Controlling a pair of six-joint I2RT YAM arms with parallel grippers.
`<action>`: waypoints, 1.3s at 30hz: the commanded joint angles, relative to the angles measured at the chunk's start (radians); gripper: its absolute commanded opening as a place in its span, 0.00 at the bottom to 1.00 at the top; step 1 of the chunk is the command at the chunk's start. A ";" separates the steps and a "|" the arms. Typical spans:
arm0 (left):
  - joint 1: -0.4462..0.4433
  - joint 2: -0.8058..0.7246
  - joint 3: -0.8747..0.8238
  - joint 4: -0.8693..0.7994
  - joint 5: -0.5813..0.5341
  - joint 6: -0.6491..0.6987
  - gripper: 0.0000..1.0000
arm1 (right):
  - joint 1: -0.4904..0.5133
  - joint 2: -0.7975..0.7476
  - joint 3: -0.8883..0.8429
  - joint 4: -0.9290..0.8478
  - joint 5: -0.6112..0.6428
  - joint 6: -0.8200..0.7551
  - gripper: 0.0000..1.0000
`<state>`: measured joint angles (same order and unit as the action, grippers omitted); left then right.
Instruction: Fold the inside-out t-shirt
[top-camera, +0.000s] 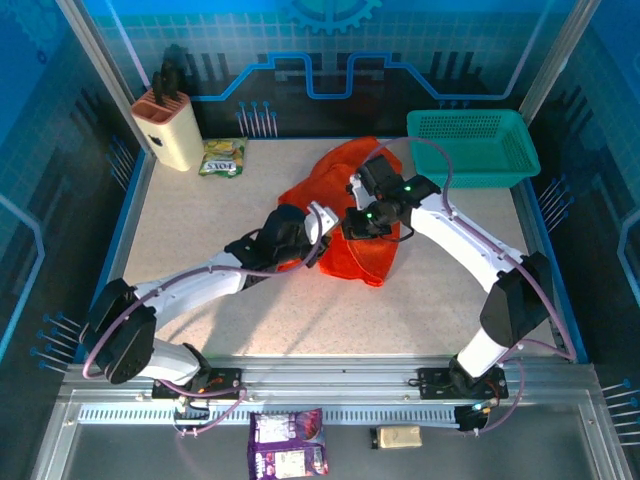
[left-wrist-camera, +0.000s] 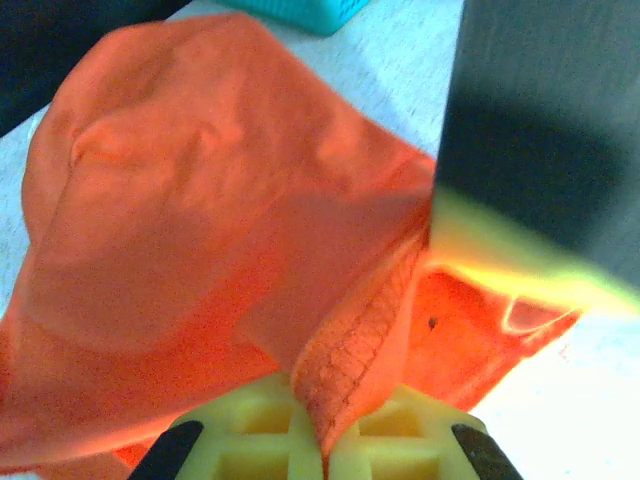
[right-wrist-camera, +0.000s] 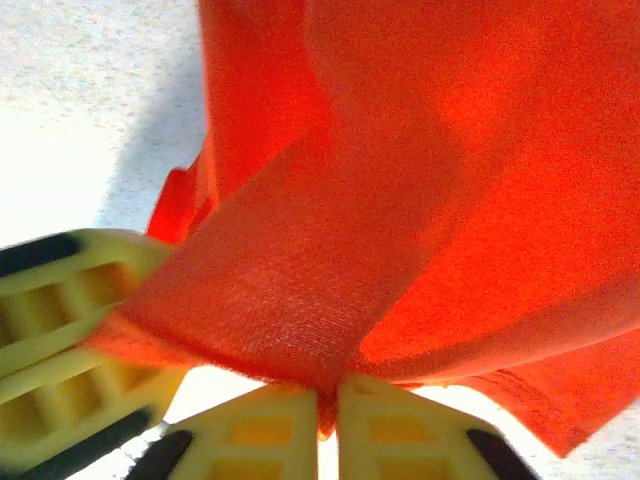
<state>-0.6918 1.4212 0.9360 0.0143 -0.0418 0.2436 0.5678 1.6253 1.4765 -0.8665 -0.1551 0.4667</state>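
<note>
The inside-out t-shirt (top-camera: 340, 200) is a bright orange crumpled heap in the middle of the table, and both arms meet at its near side. My left gripper (top-camera: 322, 226) is shut on a narrow hemmed fold of the cloth, which is pinched between the yellow fingers in the left wrist view (left-wrist-camera: 322, 428). Just to its right, my right gripper (top-camera: 360, 222) is shut on another bunched fold (right-wrist-camera: 328, 402). The shirt (right-wrist-camera: 430, 150) hangs in front of the right wrist camera. The left gripper's yellow fingers (right-wrist-camera: 60, 320) show close by at the left of that view.
A teal mesh basket (top-camera: 470, 148) stands at the back right, close behind the right arm. A beige knife block (top-camera: 168, 128) and a green snack packet (top-camera: 222, 157) sit at the back left. A purple packet (top-camera: 288, 443) lies below the table's front rail.
</note>
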 joint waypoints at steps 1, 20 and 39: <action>-0.003 0.045 0.149 -0.156 0.099 -0.035 0.00 | -0.007 -0.095 -0.033 -0.006 0.105 -0.035 0.22; 0.029 0.168 0.607 -0.514 0.284 -0.222 0.00 | 0.337 -0.448 -0.809 0.881 0.401 -0.220 0.03; -0.005 0.105 0.613 -0.661 0.322 -0.154 0.00 | 0.156 0.119 -0.682 1.396 0.565 -0.097 0.00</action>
<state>-0.6846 1.5555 1.5143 -0.5907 0.2455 0.0616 0.7586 1.7084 0.7303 0.4343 0.3927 0.3294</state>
